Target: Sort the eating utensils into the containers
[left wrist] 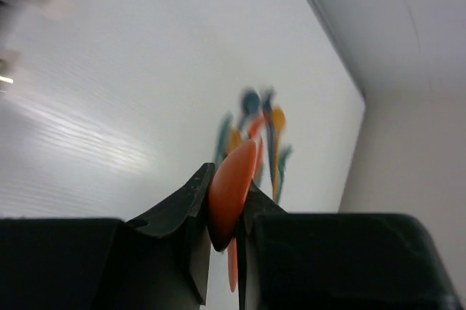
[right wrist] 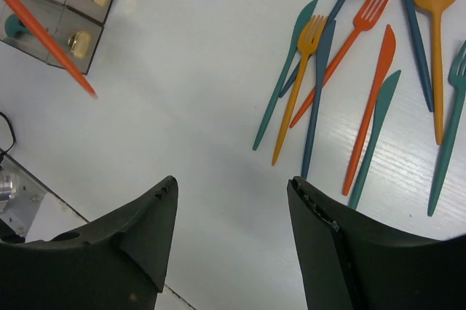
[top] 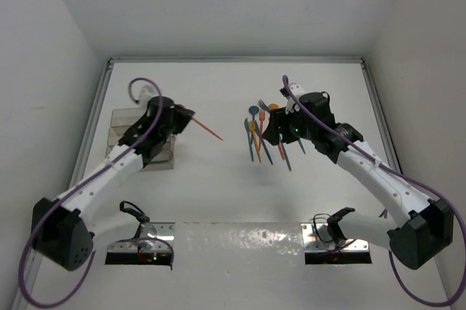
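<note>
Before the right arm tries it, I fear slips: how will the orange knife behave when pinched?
The orange knife looks thin and flat: probably light, fairly stiff. Flat on the smooth table, it likely slides, not rolls. A teal knife lies close beside; a push may shift both.

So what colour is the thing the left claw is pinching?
The utensil is orange; the left wrist view shows it best.
</note>
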